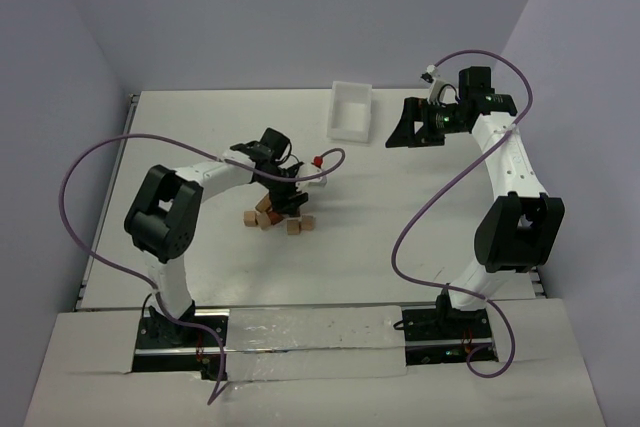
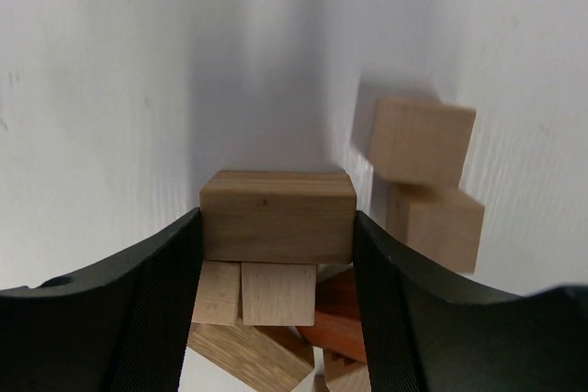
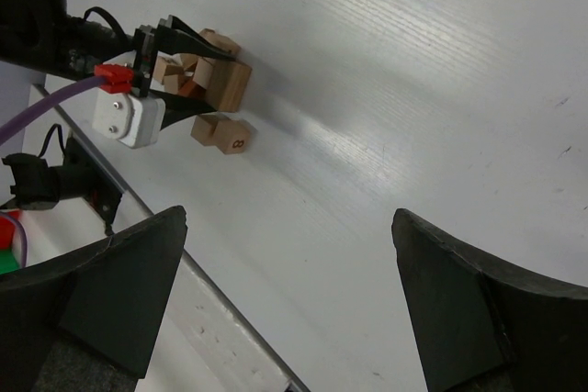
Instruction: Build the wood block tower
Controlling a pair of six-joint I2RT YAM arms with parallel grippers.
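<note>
Small wooden blocks lie in a loose pile left of the table's middle. My left gripper is down over the pile and shut on a tan rectangular block, one finger against each end. Right under that block are two pale blocks, a reddish one and a darker oak piece. To its right, two pale cubes lie side by side. My right gripper hangs open at the far right, holding nothing. The right wrist view shows the pile and a stray numbered block.
A white rectangular tray stands at the back of the table, just left of the right gripper. Purple cables loop from both arms over the table. A metal rail runs along the near edge.
</note>
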